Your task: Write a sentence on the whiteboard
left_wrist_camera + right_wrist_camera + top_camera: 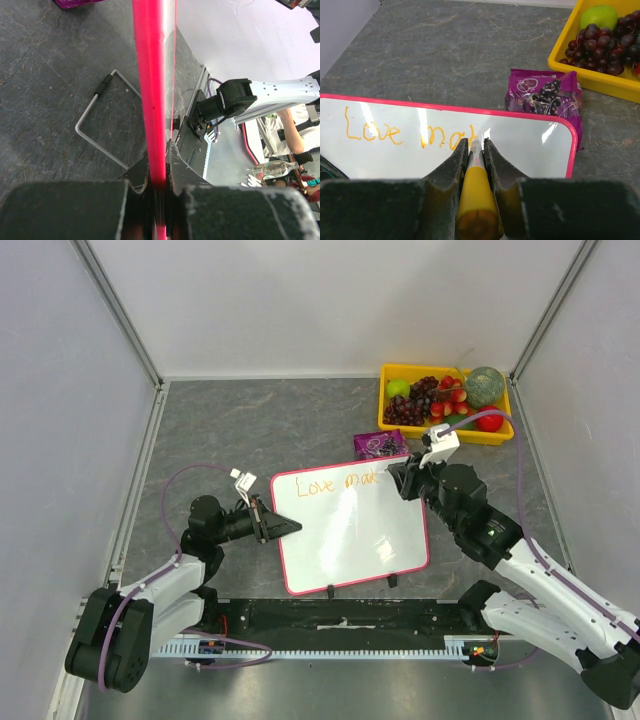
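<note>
The whiteboard (350, 535) stands tilted up at the front middle of the worktop (250, 420), its pink-red frame skewed slightly, with two small black feet at its 6 o'clock edge. The orange writing (340, 482) runs along its 12 o'clock edge and reads "Love mak"; in the right wrist view (395, 132) the last letter is partly hidden behind the marker. The rest of the white face is bare and glossy.

At the board's 9 o'clock edge the left claw (285, 528) is clamped on the frame; its wrist view shows the pink rim (150, 75) pinched tight between both fingers (175, 160).

At about 1 o'clock on the board the right claw (400, 478) is closed around a yellow-orange marker (476, 185), whose tip meets the board at the end of the writing.

Just beyond the board's 1 o'clock corner lies a purple snack packet (381, 444). Farther out in the same direction a yellow tray (382, 405) holds dark grapes (412, 402), a green apple (398, 388), strawberries (452, 390) and a grey-green melon (486, 385).
</note>
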Robot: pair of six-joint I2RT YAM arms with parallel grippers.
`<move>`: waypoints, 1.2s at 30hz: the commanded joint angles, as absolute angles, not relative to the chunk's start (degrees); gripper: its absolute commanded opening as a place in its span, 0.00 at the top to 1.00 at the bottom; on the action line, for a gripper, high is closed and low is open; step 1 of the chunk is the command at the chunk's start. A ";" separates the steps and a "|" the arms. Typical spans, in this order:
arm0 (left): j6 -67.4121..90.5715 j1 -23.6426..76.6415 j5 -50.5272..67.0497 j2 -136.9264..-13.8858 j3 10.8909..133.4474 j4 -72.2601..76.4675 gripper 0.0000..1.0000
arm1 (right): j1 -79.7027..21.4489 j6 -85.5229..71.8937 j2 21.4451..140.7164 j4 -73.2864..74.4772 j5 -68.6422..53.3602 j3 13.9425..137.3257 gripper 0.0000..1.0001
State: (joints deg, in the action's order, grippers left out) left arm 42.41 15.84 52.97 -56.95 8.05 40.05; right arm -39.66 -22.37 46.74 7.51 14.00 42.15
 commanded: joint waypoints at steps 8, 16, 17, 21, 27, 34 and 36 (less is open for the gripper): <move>32.26 16.00 50.10 -57.13 7.47 37.53 0.98 | -38.85 -21.88 48.08 4.48 14.76 41.84 1.00; 32.25 16.00 50.01 -57.22 7.47 37.53 0.98 | -38.76 -21.89 47.73 4.92 14.68 39.99 1.00; 32.26 16.00 50.10 -57.13 7.47 37.44 0.98 | -38.67 -21.88 47.64 5.10 14.85 39.82 1.00; 32.17 16.00 50.01 -57.22 7.56 37.53 0.98 | -38.50 -21.80 47.55 5.71 16.17 39.20 1.00; 32.17 16.08 50.01 -57.30 7.56 37.53 0.98 | -37.88 -21.89 47.90 6.06 18.80 39.29 1.00; 32.26 16.08 50.01 -57.30 7.47 37.44 0.98 | -37.27 -21.71 49.65 5.10 19.34 41.39 1.00; 32.17 16.08 50.10 -57.13 7.47 37.62 0.98 | -37.18 -21.80 50.18 4.75 18.90 42.01 1.00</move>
State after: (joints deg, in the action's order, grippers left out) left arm 42.52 15.84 52.51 -56.95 8.05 39.38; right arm -37.85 -22.48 48.53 5.54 16.75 39.94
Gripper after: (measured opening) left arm 0.091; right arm 0.204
